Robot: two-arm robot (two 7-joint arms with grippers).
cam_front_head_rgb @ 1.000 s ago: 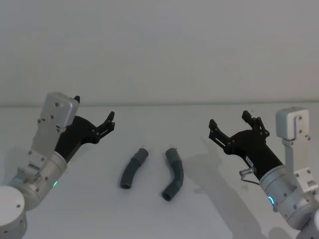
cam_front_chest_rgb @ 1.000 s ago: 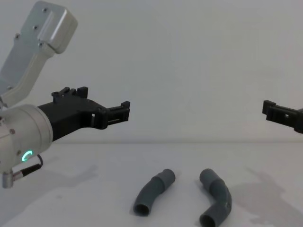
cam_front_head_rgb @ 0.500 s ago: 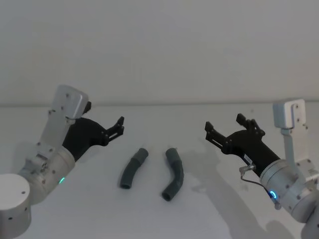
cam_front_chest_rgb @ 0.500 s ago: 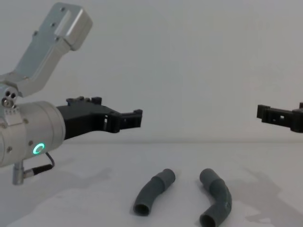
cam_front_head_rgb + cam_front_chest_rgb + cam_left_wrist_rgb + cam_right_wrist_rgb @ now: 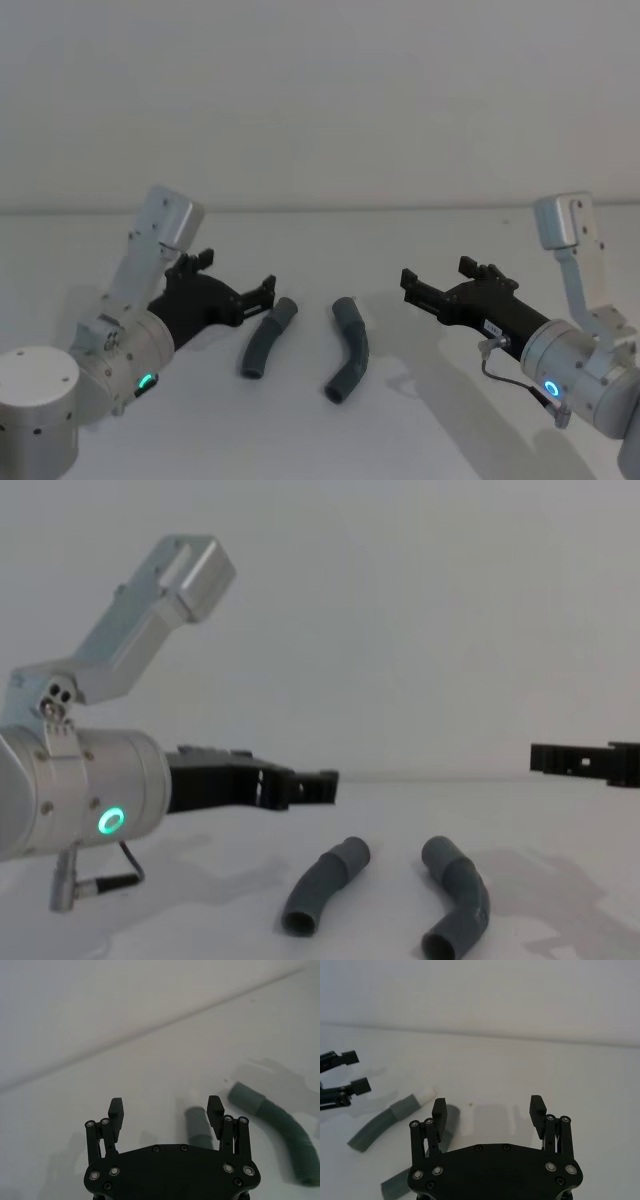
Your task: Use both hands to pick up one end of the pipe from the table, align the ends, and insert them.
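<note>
Grey and ribbed, the left pipe piece point(image 5: 262, 342) and right pipe piece point(image 5: 352, 352) lie bent, side by side but apart, on the white table point(image 5: 320, 440). Beside the left one's tip point(image 5: 425, 1093) hovers the left gripper point(image 5: 236, 270), spread wide, empty. The right gripper point(image 5: 436, 271), equally wide and empty, hangs apart to their right. Plain wall point(image 5: 320, 100) behind.

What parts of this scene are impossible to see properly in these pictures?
Left wrist view: the left gripper hides the near end of the left pipe piece.
Right wrist view: the right gripper covers the middle of the right pipe piece.
Chest view: the right edge cuts off most of the right gripper.
</note>
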